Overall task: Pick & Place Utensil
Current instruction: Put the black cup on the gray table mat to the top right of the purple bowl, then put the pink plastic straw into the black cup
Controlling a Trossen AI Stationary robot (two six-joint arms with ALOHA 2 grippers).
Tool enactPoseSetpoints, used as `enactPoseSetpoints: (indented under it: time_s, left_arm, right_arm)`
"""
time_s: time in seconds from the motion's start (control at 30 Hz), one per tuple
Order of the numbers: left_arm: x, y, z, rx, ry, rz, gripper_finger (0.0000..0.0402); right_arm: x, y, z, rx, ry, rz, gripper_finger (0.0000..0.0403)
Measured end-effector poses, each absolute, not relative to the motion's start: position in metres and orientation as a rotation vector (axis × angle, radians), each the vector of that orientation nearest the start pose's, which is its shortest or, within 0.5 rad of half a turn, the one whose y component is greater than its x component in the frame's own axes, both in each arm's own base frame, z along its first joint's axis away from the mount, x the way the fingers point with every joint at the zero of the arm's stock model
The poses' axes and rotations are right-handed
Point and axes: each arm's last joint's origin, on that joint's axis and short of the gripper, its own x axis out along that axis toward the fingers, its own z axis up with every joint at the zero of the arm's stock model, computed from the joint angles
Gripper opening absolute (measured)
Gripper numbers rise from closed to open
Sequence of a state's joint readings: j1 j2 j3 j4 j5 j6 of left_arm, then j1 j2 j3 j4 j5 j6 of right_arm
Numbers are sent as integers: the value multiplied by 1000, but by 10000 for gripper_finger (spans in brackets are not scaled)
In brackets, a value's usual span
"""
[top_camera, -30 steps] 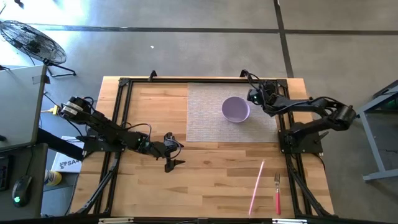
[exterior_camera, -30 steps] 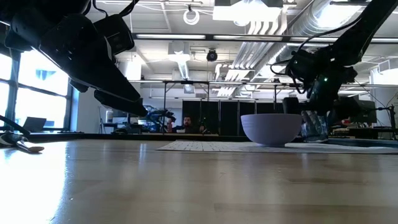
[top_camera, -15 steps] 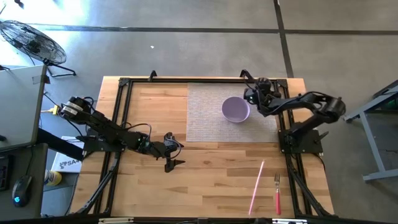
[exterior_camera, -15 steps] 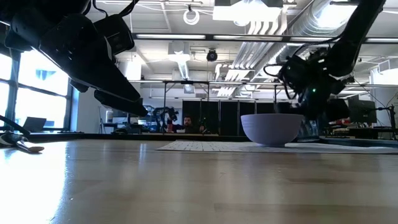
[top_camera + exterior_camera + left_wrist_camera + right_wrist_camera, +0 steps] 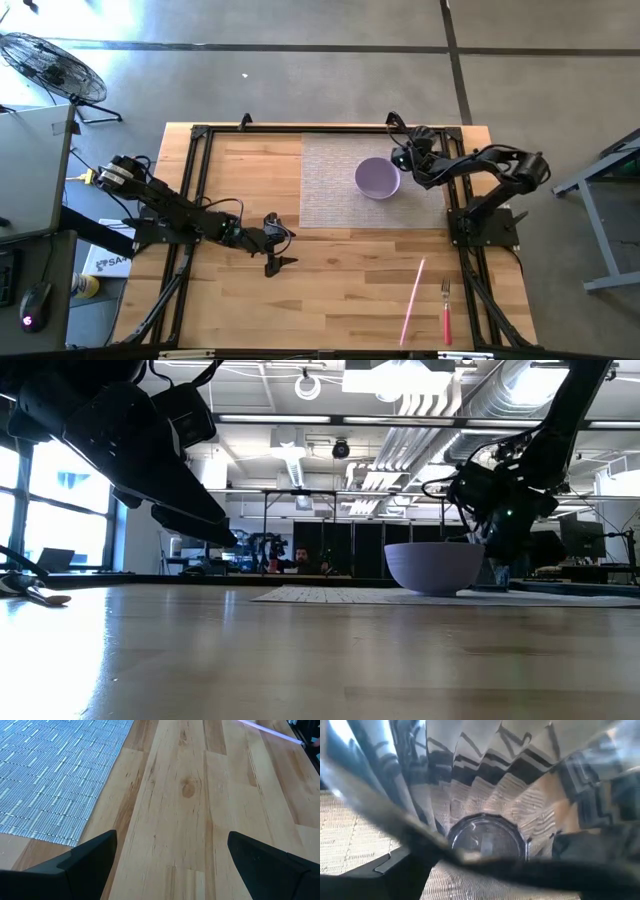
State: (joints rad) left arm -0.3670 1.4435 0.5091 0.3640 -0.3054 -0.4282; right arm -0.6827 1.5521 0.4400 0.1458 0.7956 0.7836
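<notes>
A pink stick (image 5: 413,300) and a red-handled fork (image 5: 446,312) lie flat on the wood near the table's near right corner. A purple bowl (image 5: 377,178) stands on the grey woven mat (image 5: 330,180). My right gripper (image 5: 408,160) is just right of the bowl and open around a clear ribbed glass (image 5: 485,820), which fills the right wrist view. In the low view only a bit of the glass (image 5: 498,572) shows behind the bowl (image 5: 435,567). My left gripper (image 5: 277,247) is open and empty over bare wood, left of the utensils. My right gripper has the clear glass between its two fingers (image 5: 395,870), and the wrist view looks along the glass onto its round bottom (image 5: 487,840). The glass itself hides whether the fingers meet its wall. I cannot tell whether the glass or the gripper touches the bowl beside it.
Black frame rails (image 5: 195,200) run along the table's left, far and right sides. The right arm's base (image 5: 485,225) stands at the table's right edge. Bare wood (image 5: 200,820) lies ahead of my left gripper, with the mat's corner (image 5: 50,780) beside it.
My right gripper has gone a little toward the table's left edge, up against the bowl's right side, taking the glass with it and turning. The bowl has slid slightly toward the left on the mat.
</notes>
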Motion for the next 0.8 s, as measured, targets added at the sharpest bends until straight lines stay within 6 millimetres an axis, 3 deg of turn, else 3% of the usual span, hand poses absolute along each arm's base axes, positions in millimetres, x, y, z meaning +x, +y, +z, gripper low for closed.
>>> enactPoseSetpoints:
  time_s: [0.43, 0.8]
  left_arm:
    - [246, -85, 152, -230, 540, 55, 376]
    - [246, -85, 152, -232, 541, 54, 376]
  right_arm:
    - [153, -150, 121, 697, 500, -1576, 394]
    - [146, -143, 132, 737, 509, -1555, 394]
